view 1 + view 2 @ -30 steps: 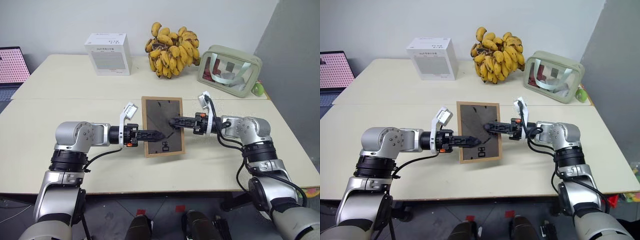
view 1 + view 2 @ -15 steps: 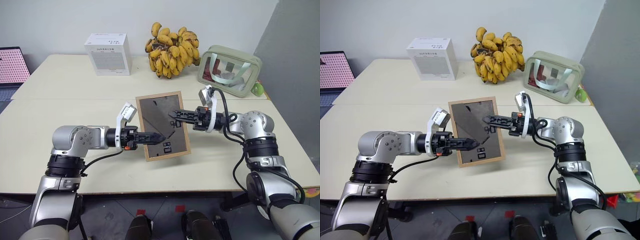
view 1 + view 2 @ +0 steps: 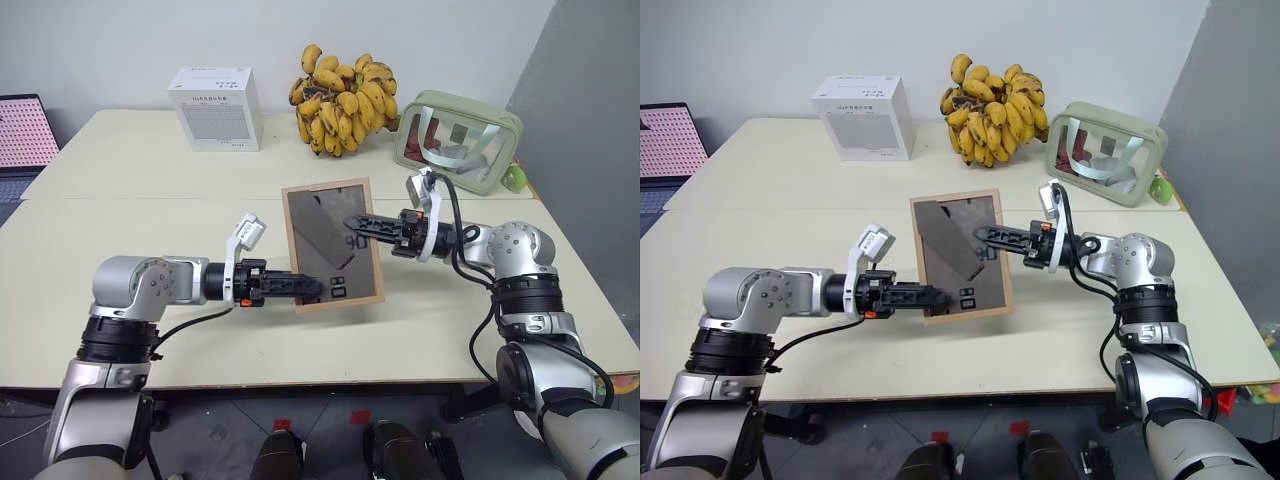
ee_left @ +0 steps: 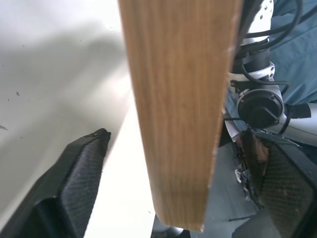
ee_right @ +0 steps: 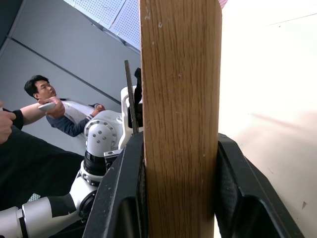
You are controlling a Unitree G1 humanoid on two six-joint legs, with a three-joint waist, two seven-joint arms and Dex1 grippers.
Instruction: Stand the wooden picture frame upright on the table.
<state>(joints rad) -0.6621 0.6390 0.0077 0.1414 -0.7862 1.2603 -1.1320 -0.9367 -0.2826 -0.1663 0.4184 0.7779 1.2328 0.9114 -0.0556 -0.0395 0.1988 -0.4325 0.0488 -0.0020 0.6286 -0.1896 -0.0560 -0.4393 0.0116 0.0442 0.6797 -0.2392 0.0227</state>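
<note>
Right wrist view: the right gripper pinches the small light-wood picture frame; the left gripper gapes wide around its edge, not touching. The frame could flop onto the pale cream table if that pinch slips.

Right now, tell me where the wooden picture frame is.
In the left eye view the wooden picture frame is held up over the table's middle, back panel facing the camera, between the grippers: right gripper clamps its right edge, left gripper open at its lower left.

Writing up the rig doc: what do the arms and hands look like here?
Both arms are silver-grey metal with rounded joint housings and black bands between segments. Each ends in a hand, left hand and right hand, with two slim black fingers whose pads are cross-hatched. A white tag-like block sits above each wrist, orange accents show near the finger bases, and black cables loop outside the forearms.
</note>
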